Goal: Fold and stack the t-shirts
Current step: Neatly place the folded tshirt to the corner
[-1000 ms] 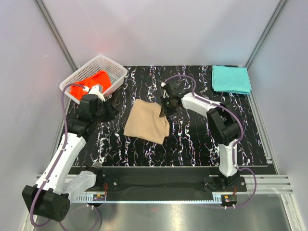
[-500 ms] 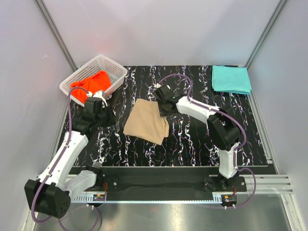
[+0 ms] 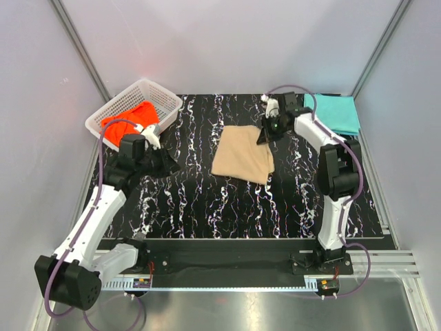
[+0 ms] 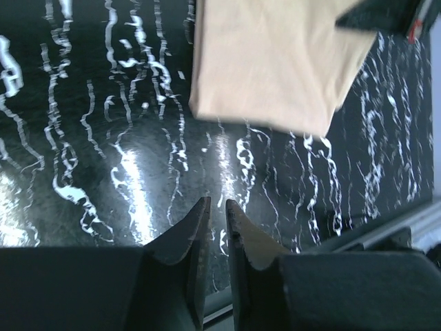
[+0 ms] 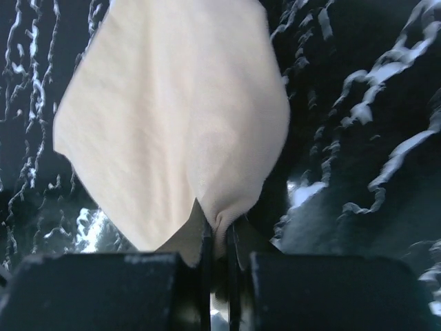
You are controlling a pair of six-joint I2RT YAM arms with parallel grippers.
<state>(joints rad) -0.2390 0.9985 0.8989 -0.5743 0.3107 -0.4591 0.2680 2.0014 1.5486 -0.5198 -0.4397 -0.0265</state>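
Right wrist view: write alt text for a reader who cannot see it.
The right gripper, at the bottom of the frame, is shut on the near edge of the tan t-shirt. The cloth spreads away from the camera over a black table veined with white.

Was a black table (image 3: 200,207), glossy, veined all over with white streaks like marble, catching bright glare in the wrist views. Bore three things directly. Carried, a little right of the middle, a tan t-shirt (image 3: 241,155), folded to a rough rectangle, mostly flat, its far right corner drawn up off the surface. Held a teal t-shirt (image 3: 341,114), folded flat, in the far right corner, apart from the tan one. Supported a white lattice basket (image 3: 165,93) at the far left corner, well apart from both.
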